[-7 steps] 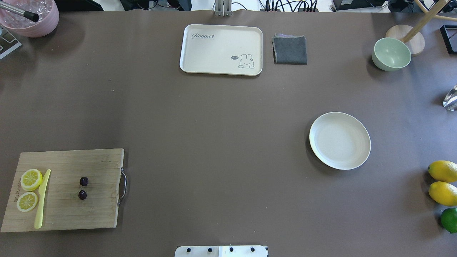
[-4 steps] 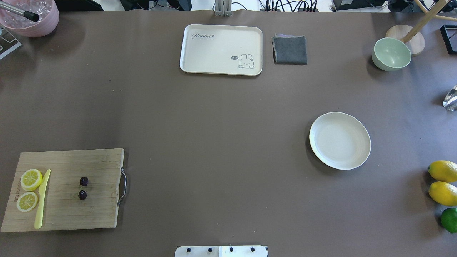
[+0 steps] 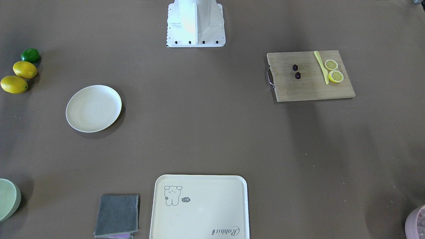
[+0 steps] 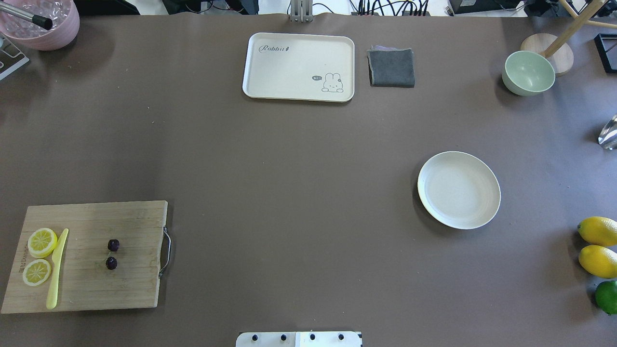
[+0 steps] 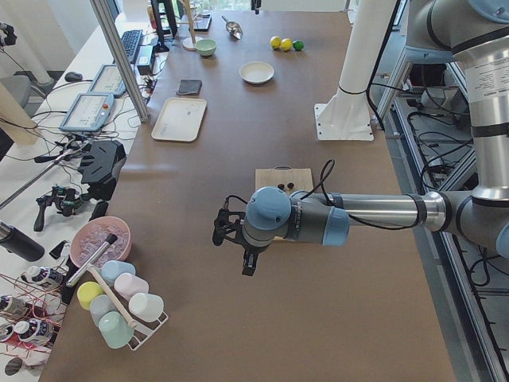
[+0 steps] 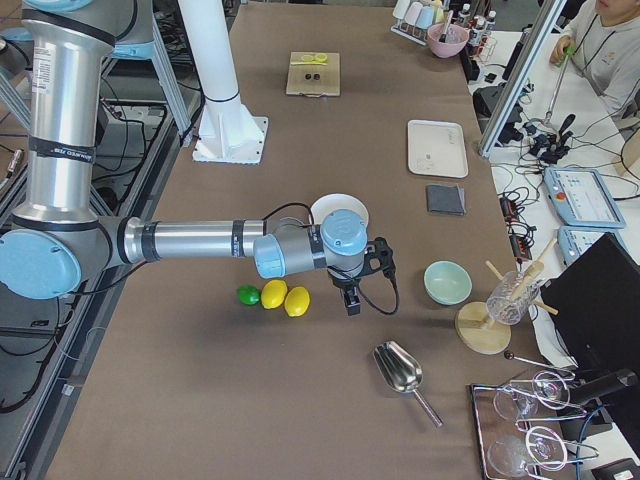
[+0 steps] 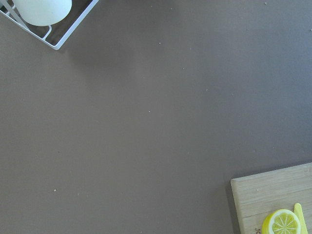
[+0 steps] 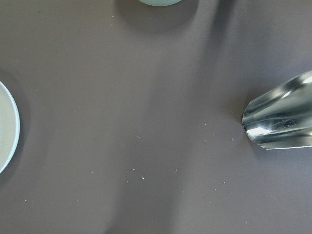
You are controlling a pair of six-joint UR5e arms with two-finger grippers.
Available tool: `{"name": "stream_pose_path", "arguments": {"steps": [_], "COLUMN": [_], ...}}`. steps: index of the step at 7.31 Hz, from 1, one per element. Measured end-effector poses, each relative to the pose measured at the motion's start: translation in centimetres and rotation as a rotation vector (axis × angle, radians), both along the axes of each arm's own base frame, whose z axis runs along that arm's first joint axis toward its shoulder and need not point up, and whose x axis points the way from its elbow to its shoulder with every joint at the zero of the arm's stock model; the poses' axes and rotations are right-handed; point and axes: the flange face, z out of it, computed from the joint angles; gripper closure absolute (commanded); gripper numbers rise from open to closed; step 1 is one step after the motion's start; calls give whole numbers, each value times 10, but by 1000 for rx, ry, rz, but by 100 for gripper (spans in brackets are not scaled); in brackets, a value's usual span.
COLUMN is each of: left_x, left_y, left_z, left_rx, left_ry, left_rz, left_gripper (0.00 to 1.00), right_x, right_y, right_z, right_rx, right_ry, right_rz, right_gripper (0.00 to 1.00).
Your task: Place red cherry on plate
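The red cherry (image 4: 113, 245) is a pair of tiny dark maroon fruits lying side by side on a wooden cutting board (image 4: 125, 284) at the table's near left; it also shows in the front view (image 3: 295, 67). The round cream-white plate (image 4: 459, 190) sits on the right half, with nothing on it. Neither gripper appears in the overhead or front view. The left gripper (image 5: 247, 264) hangs beyond the board's left side, and the right gripper (image 6: 351, 301) hangs right of the plate near the lemons. From these side views I cannot tell whether either is open or shut.
On the board lie two lemon slices (image 4: 42, 242) and a yellow knife (image 4: 57, 268). A cream tray (image 4: 299, 66) and grey cloth (image 4: 392, 67) sit at the far edge, a green bowl (image 4: 528, 73) far right. Two lemons (image 4: 598, 231) and a lime (image 4: 607, 297) lie near right. A metal scoop (image 8: 280, 117) lies close by.
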Motion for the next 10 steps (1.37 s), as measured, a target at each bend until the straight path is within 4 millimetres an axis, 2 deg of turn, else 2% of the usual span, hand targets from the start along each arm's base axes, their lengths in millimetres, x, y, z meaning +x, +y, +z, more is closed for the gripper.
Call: {"name": "stream_pose_path", "arguments": {"steps": [4,8,10], "left_x": [0,-1,-1], "left_y": [1,-2,-3], "left_z": [0,-10,-14], "left_rx": [3,5,1], "left_ry": [-1,-4,-6], "left_rz": [-1,-19,-27], "left_gripper": [2,2,2], "right_x": [1,18,17], "right_y": [4,5,3], "right_z": [-1,1,-1], "right_rx": [4,10,14], "right_ry": [-4,48,28], "right_rz": [3,52,48], "right_gripper": [0,0,0]}}
